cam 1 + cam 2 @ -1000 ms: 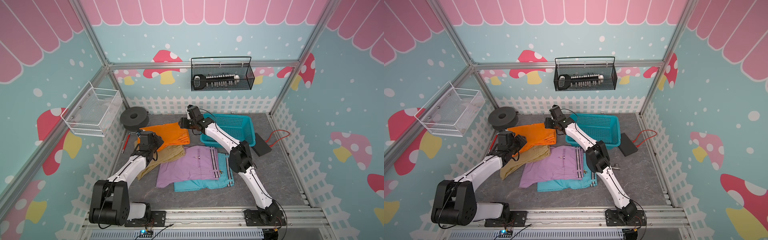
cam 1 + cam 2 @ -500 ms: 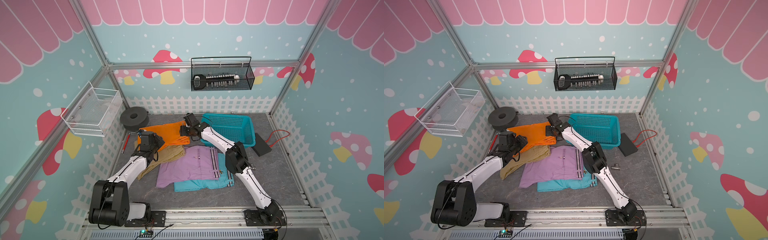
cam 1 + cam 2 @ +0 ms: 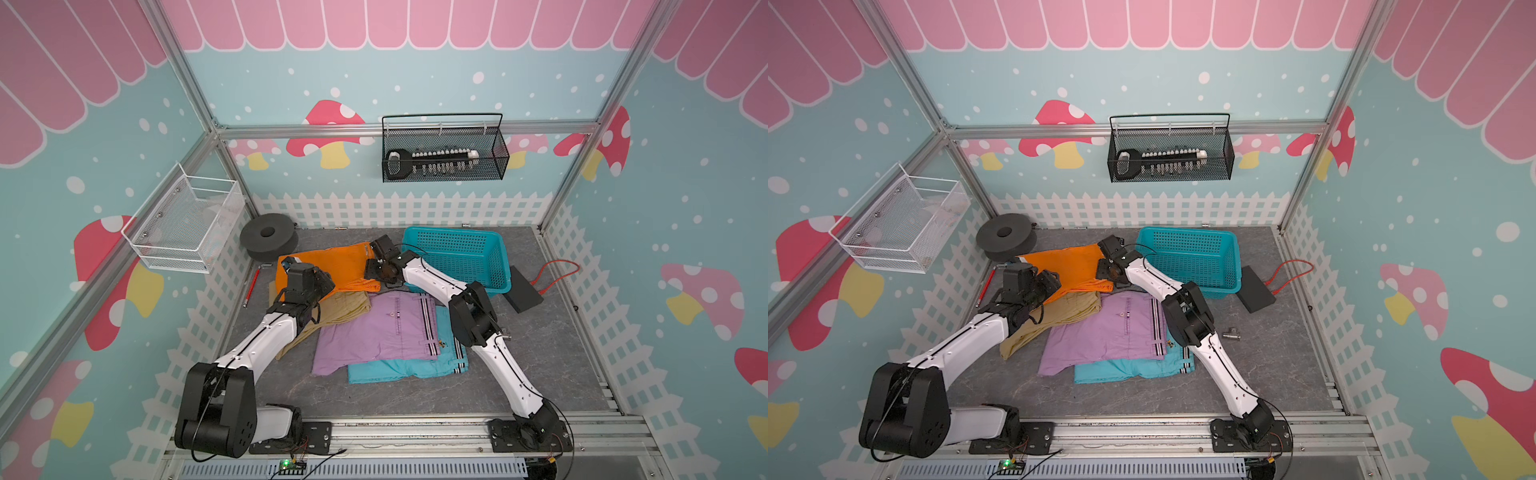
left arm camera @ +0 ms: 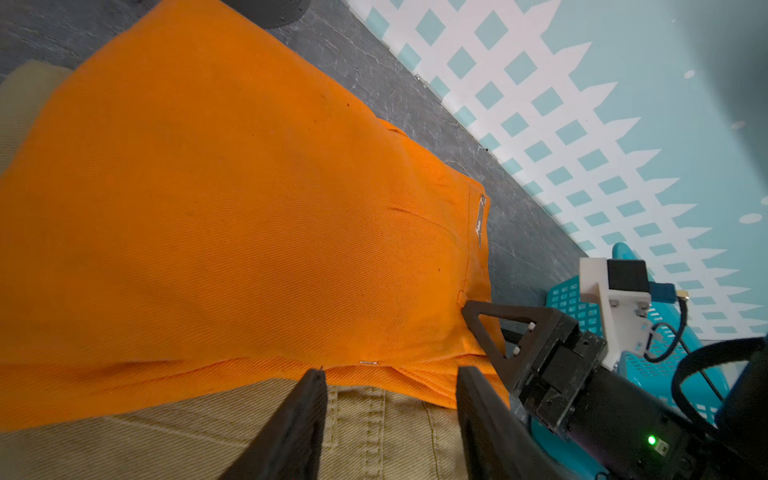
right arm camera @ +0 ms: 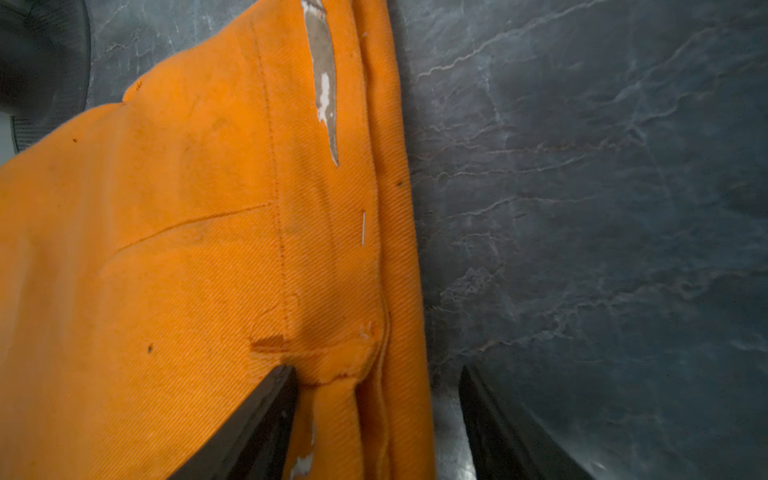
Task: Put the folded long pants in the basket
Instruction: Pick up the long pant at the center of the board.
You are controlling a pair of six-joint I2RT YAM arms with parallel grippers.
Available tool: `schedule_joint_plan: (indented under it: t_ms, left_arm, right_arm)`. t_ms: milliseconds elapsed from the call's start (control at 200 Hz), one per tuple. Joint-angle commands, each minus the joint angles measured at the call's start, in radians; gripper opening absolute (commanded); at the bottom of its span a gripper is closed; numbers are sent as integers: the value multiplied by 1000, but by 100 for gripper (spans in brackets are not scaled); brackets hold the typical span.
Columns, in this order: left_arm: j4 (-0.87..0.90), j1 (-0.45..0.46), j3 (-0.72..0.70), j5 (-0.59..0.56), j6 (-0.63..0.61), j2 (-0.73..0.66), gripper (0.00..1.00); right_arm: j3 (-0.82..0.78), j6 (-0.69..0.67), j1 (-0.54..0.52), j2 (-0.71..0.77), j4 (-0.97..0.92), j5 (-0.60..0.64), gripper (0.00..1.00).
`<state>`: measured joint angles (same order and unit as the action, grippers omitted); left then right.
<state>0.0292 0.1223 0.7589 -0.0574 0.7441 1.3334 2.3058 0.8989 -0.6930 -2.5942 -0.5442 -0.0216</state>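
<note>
A white wire basket point(image 3: 183, 224) hangs on the left wall. Below it, at the far left of the grey stone-patterned table point(image 3: 540, 353), sits a black foam ring point(image 3: 269, 235). A thin red stick point(image 3: 251, 286) lies nearer.

The left gripper point(image 4: 390, 374) hovers over the near edge of the plain orange folded pants point(image 3: 332, 266), where that edge overlaps the khaki tan folded pants point(image 3: 345, 307). Its jaws stand apart and pinch nothing.

The right gripper point(image 5: 378, 374) is at the orange pair's right edge. Its jaws are spread and straddle the hem: one finger point(image 5: 266, 399) presses on the cloth and the other is down by the bare table.

Nearer and further right, the lilac folded pants point(image 3: 374, 332) with a striped waistband lie partly over the turquoise folded pants point(image 3: 399, 370). All four pairs lie on the table, outside the basket.

The rectangular teal-blue plastic lattice basket point(image 3: 457, 249) stands at the far side, just right of the orange pair. Above it a black wire-mesh basket point(image 3: 444, 153) hangs on the back wall. A flat black block point(image 3: 524, 289) with an orange cable point(image 3: 557, 270) lies to the right of the teal basket.
</note>
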Motion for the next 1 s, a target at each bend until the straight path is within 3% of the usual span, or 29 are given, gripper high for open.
schedule_joint_plan:
  t_ms: [0,185,410,590,775,886,996]
  left_arm:
    - [-11,10,-12,-24,-26,-13,54]
    - [-10,10,-8,-12,-25,-3,54]
    - [-9,10,-22,-32,-16,-18,53]
    - [-8,10,-23,-42,-11,-23,53]
    - [-11,10,-49,-79,7,-52,53]
    - [-12,10,-44,-79,0,-36,56]
    - [-13,7,-30,-13,-11,-15,56]
  right_arm:
    - [-49,55,7,16,7,-69,69]
    - [-64,117,7,-7,85,-223,65]
    - [-52,132,3,-12,134,-271,56]
    - [-50,107,-2,8,147,-245,45]
    - [-46,67,-8,41,156,-219,21]
    - [-21,6,-23,65,156,-176,16]
    - [22,-62,-34,84,128,-126,6]
